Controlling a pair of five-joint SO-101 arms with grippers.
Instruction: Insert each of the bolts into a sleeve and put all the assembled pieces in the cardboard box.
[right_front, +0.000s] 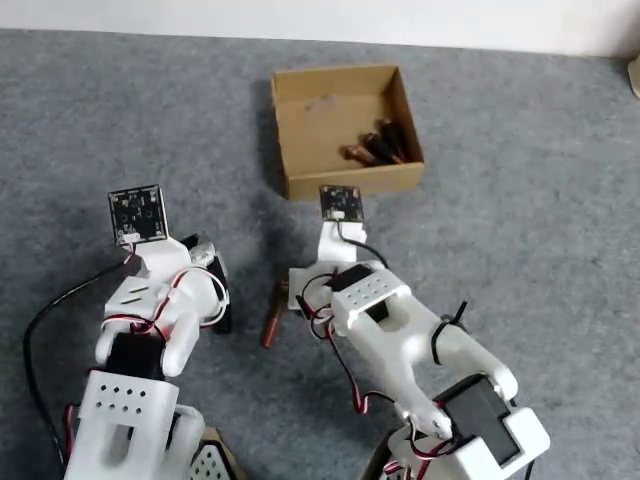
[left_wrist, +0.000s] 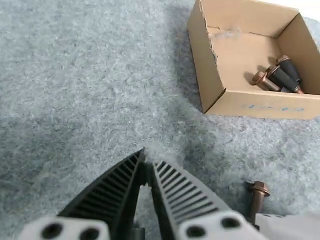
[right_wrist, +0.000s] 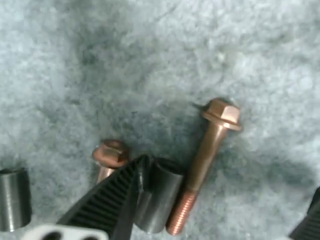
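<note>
Right wrist view: the right gripper (right_wrist: 227, 182) is spread wide over the grey carpeted table (right_wrist: 75, 60). One ribbed black finger (right_wrist: 112, 200) touches a short dark grey metal sleeve (right_wrist: 157, 195), and the other finger shows only as a tip at the frame's edge. It holds nothing. A long copper-coloured hex-head bolt (right_wrist: 210, 155) lies just beside that sleeve, its threaded end against the sleeve's side. A second copper bolt (right_wrist: 110, 155) sits on the finger's other side, and another grey sleeve (right_wrist: 12, 200) lies farther off.

The left gripper (left_wrist: 148, 162) hangs above bare carpet with its fingers closed together and nothing between them. The open brown cardboard box (left_wrist: 260, 105) stands well apart, with several assembled bolt-and-sleeve pieces (left_wrist: 280, 75) already in one corner.

The step in hand looks like picking up a loose part for the next assembly. The right gripper likely needs to close on the sleeve or the bolt alone, since the two touch and could be pinched together.
</note>
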